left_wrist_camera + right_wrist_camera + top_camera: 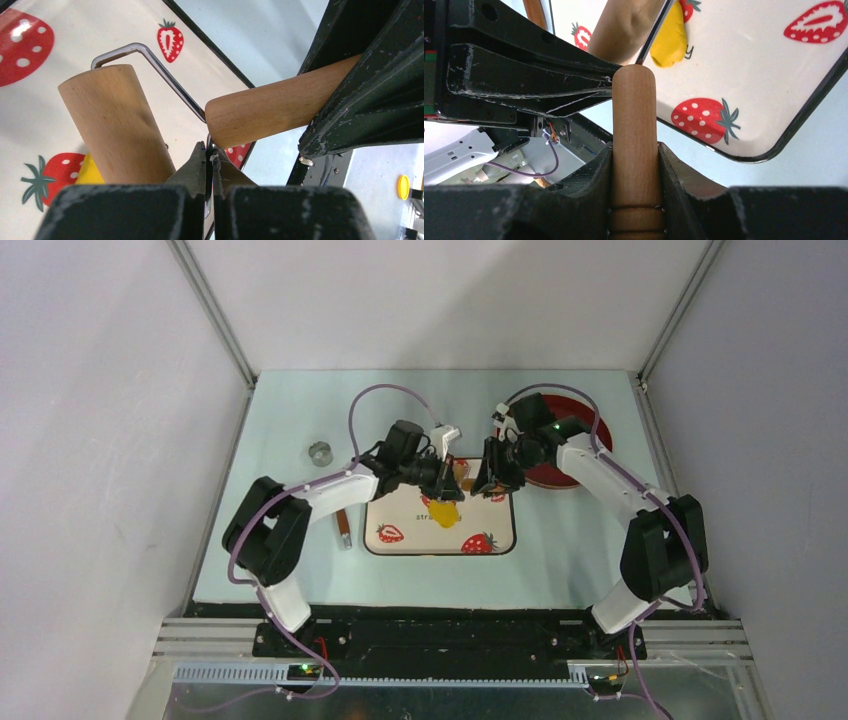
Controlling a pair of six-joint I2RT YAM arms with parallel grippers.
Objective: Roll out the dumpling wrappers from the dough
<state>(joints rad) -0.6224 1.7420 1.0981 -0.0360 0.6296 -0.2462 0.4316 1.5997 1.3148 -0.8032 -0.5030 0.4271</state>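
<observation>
The yellow dough (pixel 446 513) lies on the strawberry-print tray (pixel 410 541), just in front of both grippers. A small wooden roller (pixel 464 477) hangs over it. Its drum (pixel 116 127) hangs clear of the dough (pixel 90 171). My left gripper (pixel 443 482) (pixel 210 146) is shut on the roller's thin metal frame (pixel 150 54). My right gripper (pixel 488 480) (pixel 635 148) is shut on the roller's wooden handle (pixel 634 115) (pixel 270 107). The dough (pixel 669 37) shows as a thick lump on the tray (pixel 764 75). No wrapper lies on the table.
A red plate (pixel 578 408) sits at the back right behind my right arm. A small metal ring cutter (pixel 320 452) stands on the table at the back left. A brown-handled tool (pixel 343 530) lies just left of the tray.
</observation>
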